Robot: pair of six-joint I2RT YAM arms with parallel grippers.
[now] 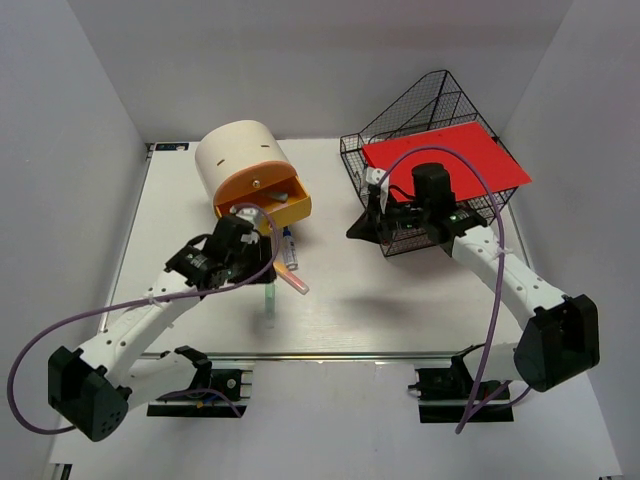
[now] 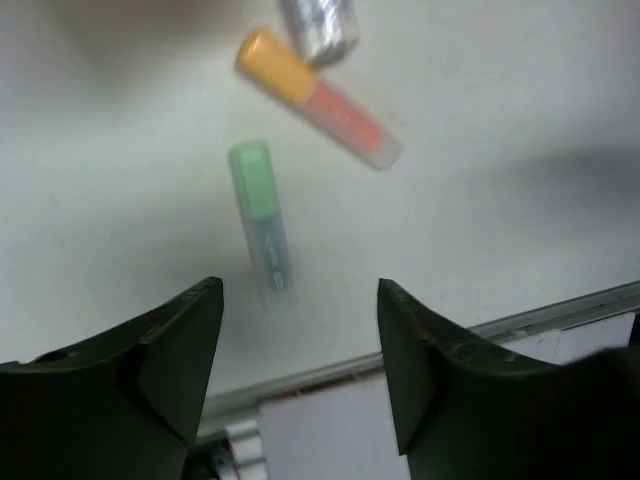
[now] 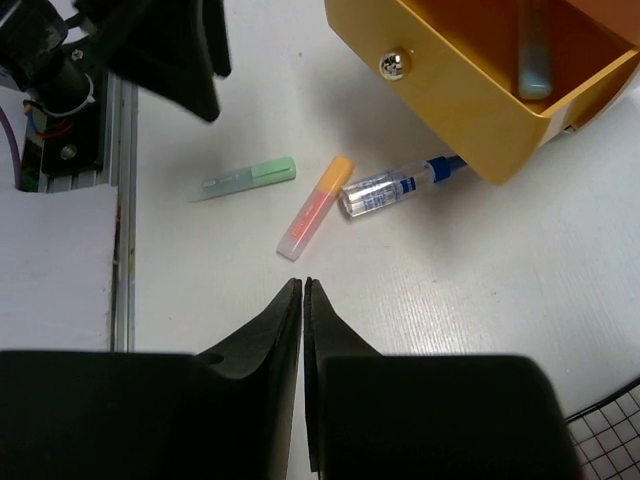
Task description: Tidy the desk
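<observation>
Jaws on the left gripper (image 2: 298, 300) are being held well apart with nothing between them, above the white surface (image 1: 400, 300) and close to its aluminium rail (image 1: 330, 357), while those on the right gripper (image 3: 302, 290) are being held pressed together and empty. The surface is being seen lying flat beneath both arms, with the rail running along its near edge. A green marker (image 2: 262, 215) is being shown lying on it just beyond the left fingertips, and an orange marker (image 2: 320, 100) is lying tilted a little farther off, apart from the green one. A clear tube (image 3: 385, 187) with a blue cap is being seen beside the orange marker's cap end, touching it or nearly so, its blue end reaching under an open orange drawer (image 3: 470, 90). That drawer is being shown pulled out of a cream round box (image 1: 240, 150), with a grey item (image 3: 533, 50) lying inside. The right gripper is being held at the near left corner of a black wire basket (image 1: 430, 110), in which a red sheet (image 1: 445, 160) is resting.
</observation>
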